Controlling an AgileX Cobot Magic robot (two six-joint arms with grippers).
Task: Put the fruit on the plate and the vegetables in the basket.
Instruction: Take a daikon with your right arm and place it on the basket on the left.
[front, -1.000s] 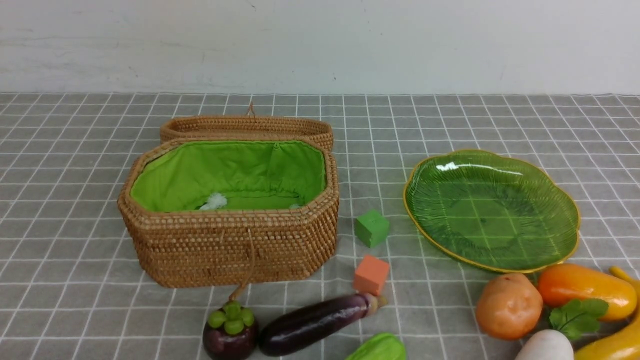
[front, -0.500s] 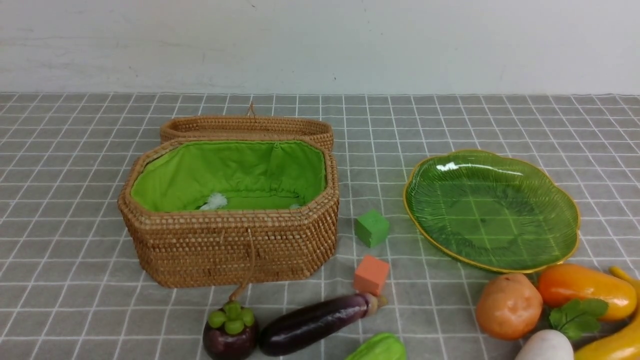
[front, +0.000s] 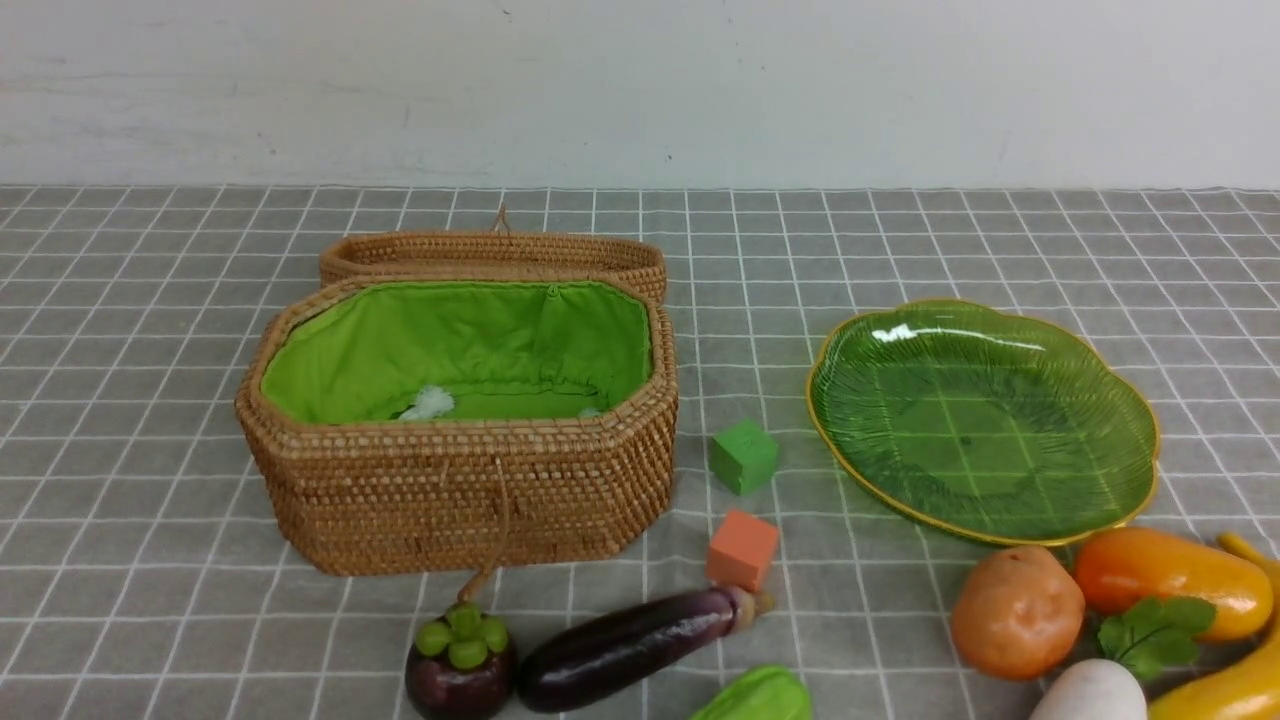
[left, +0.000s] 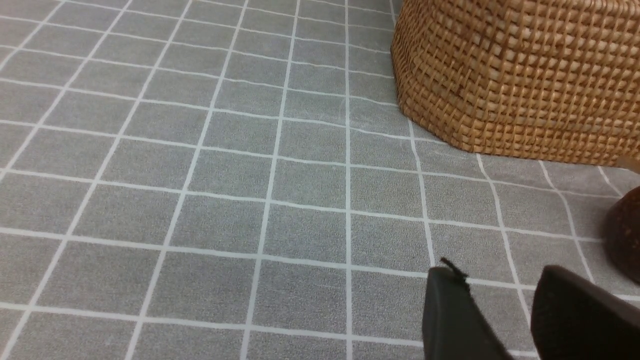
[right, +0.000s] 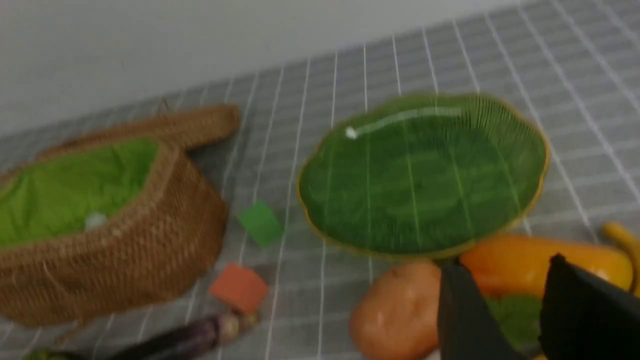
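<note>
The open basket (front: 460, 500) with green lining stands at the left and the empty green plate (front: 985, 420) at the right. Along the near edge lie the mangosteen (front: 460, 670), eggplant (front: 625, 650), ridged green vegetable (front: 755, 697), potato (front: 1017, 612), mango (front: 1170, 580), white radish (front: 1090, 692) and banana (front: 1235, 685). Neither arm shows in the front view. My left gripper (left: 500, 272) hangs open over bare cloth near the basket (left: 515, 75). My right gripper (right: 505, 262) is open and empty up in the air, still short of the vegetables.
A green cube (front: 744, 456) and an orange cube (front: 742, 549) sit between basket and plate. The basket's lid (front: 490, 250) lies folded back behind it. A grey checked cloth covers the table up to a white wall.
</note>
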